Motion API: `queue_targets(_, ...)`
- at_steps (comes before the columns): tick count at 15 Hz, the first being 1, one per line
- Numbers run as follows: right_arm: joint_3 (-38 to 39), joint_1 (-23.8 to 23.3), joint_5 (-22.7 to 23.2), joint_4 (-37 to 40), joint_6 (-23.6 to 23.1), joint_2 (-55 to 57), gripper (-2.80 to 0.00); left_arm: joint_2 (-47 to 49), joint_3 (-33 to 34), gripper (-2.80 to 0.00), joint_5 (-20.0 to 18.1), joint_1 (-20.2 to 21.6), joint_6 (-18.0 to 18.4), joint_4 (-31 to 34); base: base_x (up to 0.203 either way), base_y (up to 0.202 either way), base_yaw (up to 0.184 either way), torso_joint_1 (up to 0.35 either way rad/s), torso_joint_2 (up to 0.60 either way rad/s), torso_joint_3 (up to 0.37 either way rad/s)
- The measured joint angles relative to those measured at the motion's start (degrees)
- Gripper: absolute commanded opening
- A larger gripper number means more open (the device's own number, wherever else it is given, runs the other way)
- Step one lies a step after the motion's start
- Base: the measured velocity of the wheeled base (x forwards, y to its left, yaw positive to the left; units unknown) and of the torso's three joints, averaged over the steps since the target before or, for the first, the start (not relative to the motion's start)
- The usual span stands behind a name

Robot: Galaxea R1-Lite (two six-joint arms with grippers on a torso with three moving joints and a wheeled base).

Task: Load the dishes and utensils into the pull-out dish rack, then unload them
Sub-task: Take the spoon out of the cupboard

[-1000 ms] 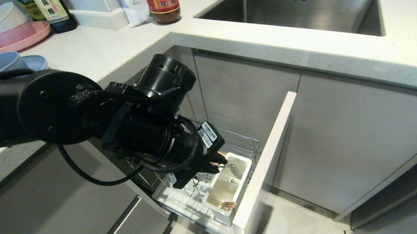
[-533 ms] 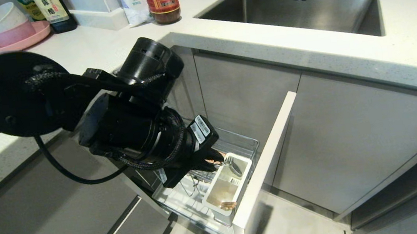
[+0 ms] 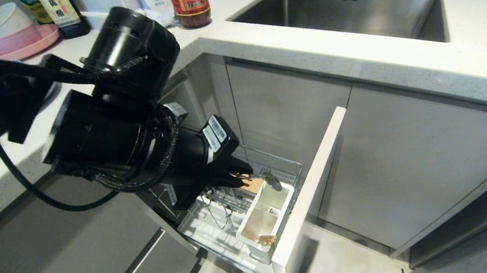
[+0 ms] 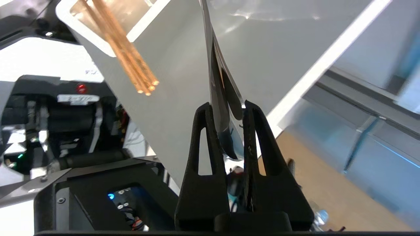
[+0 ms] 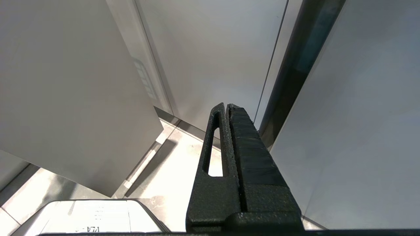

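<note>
The pull-out dish rack, a chrome wire basket (image 3: 283, 165) with a white drip tray and a narrow pale-grey front panel (image 3: 313, 192), is drawn fully out from under the white countertop (image 3: 352, 48).

The left gripper (image 3: 248, 177) is held just over the far end of the white plastic utensil cup (image 3: 255, 252). In the left wrist view, the left gripper (image 4: 226, 105) is seen pinching two slim silver metal utensils (image 4: 215, 72) by their handle ends. They are the spoon and the fork. In the head view their silver heads are seen at the cup's far rim.

The pair of light wooden chopsticks (image 4: 131, 55) is lodged in the cup, leaning against one end, with the tips also seen at the cup's near end in the head view (image 3: 265, 239).

No light-blue plate or blue-grey bowl is seen in the part of the basket that is in view. Much of the counter and some of the rack are hidden behind the left arm, so their place cannot be given.

The right gripper (image 5: 228, 106) is parked low beside plain grey cabinet doors (image 5: 203, 49), its fingers pressed together on nothing.

The utensil stage is judged to be under way, with two metal pieces in hand at the cup. They are being taken out. The chopsticks remain to be unloaded, and the dishes remain to be accounted for.
</note>
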Motion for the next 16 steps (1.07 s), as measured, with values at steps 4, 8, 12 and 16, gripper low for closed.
queue_targets(4, 0.0, 0.0, 0.0, 0.0, 0.0, 0.0, -2.80, -3.6, -1.4, -2.80, 0.5, -0.1, 0.1, 1.7, 0.000, 0.000, 0.000, 0.000, 0.00, 0.000)
queue_targets(8, 0.0, 0.0, 0.0, 0.0, 0.0, 0.0, -2.80, -8.2, -3.8, -2.80, 0.6, -0.2, 0.2, 3.5, 0.000, 0.000, 0.000, 0.000, 0.00, 0.000)
queue_targets(12, 0.0, 0.0, 0.0, 0.0, 0.0, 0.0, -2.80, -12.7, -6.1, -2.80, 1.0, -0.1, 0.5, 4.2, 0.000, 0.000, 0.000, 0.000, 0.00, 0.000)
queue_targets(16, 0.0, 0.0, 0.0, 0.0, 0.0, 0.0, -2.80, -17.1, -7.9, -2.80, 1.5, 1.1, 2.7, 4.2, 0.000, 0.000, 0.000, 0.000, 0.00, 0.000)
